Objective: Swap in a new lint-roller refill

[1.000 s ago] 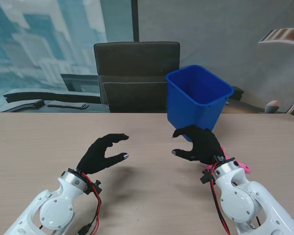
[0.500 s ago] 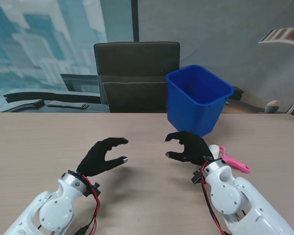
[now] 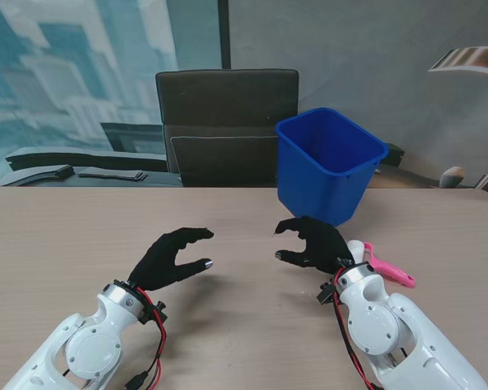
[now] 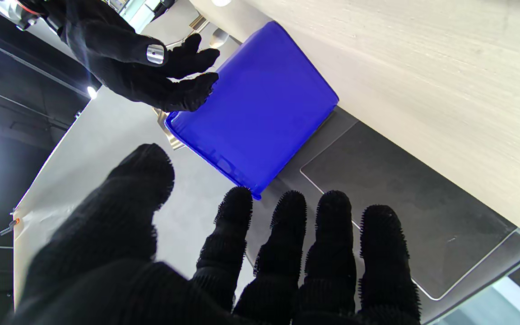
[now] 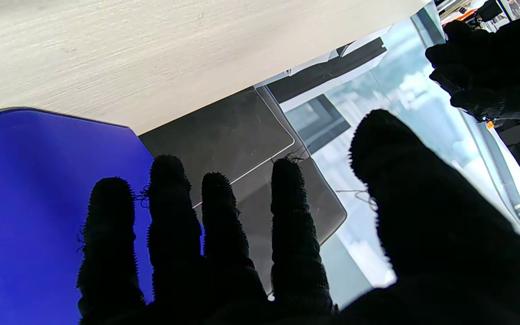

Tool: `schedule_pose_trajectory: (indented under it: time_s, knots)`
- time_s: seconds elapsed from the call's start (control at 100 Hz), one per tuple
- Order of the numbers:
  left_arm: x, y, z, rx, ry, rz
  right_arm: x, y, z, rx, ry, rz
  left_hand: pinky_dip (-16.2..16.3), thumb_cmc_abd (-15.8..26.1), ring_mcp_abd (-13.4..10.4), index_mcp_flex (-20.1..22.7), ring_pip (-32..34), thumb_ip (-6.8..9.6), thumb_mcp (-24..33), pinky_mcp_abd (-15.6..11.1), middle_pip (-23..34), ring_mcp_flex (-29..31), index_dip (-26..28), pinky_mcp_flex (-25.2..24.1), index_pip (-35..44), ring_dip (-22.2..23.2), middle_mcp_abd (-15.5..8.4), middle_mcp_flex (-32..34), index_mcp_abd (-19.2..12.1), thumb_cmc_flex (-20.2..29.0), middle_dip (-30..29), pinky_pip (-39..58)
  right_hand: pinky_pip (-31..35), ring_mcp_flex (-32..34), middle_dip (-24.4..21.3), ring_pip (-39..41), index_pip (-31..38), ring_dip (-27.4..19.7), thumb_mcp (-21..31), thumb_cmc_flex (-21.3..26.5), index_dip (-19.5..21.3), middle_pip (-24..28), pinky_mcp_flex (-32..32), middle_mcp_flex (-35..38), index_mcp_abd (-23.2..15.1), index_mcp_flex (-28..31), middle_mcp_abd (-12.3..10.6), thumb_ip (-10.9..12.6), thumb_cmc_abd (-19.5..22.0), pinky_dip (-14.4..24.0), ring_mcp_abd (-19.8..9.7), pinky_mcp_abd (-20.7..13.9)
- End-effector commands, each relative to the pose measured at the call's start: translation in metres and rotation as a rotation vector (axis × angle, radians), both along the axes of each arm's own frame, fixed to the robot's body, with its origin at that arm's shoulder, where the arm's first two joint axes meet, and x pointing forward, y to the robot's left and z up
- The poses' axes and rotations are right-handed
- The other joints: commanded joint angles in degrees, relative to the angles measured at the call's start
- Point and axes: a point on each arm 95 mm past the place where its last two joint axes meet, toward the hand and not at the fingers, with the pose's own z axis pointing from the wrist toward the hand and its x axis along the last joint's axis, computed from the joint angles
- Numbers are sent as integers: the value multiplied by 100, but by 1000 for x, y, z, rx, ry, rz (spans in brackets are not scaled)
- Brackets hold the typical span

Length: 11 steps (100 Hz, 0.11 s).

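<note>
Left hand (image 3: 172,255) and right hand (image 3: 315,243): both released, empty. Pink lint-roller handle (image 3: 387,268) on counter (image 3: 57,236); right hand should grasp it squarely.

A blue bin (image 3: 329,162) stands beside a dark chair (image 3: 225,122).

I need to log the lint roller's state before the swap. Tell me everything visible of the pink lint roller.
Only part of the lint roller shows, in the stand view alone: a bright pink, plastic-looking handle lying flat on the table, with a pale stub at its end toward the right hand. It lies to the right of that wrist, nearer to me than the blue bin. Neither hand holds it. The wrist hides the rest.
</note>
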Motion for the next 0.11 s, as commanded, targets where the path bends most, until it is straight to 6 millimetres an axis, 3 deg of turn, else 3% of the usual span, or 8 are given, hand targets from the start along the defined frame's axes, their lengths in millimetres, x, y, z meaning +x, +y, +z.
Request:
schedule_pose_trajectory:
  time_s: [0.0,0.1]
  knots:
    - [1,-2,0,2,13,-4,-1,3,-1,-4,7,10,-19,-144,-134,-64,-80,-145,153,-98,-52,-127,-47,-24,-109,-26,-148,-55,-64,-75,-171,-115,-43,-42,38,57,52,-22,156,-2,-34,49,-70,-56,0,19,29,155,-90,-46,-365,-530]
    - [1,-2,-1,9,14,-10,1,2,-3,-48,-7,22,-17,-136,-134,-57,-77,-145,153,-98,-49,-122,-47,-24,-109,-22,-141,-42,-66,-77,-169,-117,-28,-31,38,65,59,-23,129,-51,-33,55,-44,-30,-21,36,11,150,-68,-44,-377,-516]
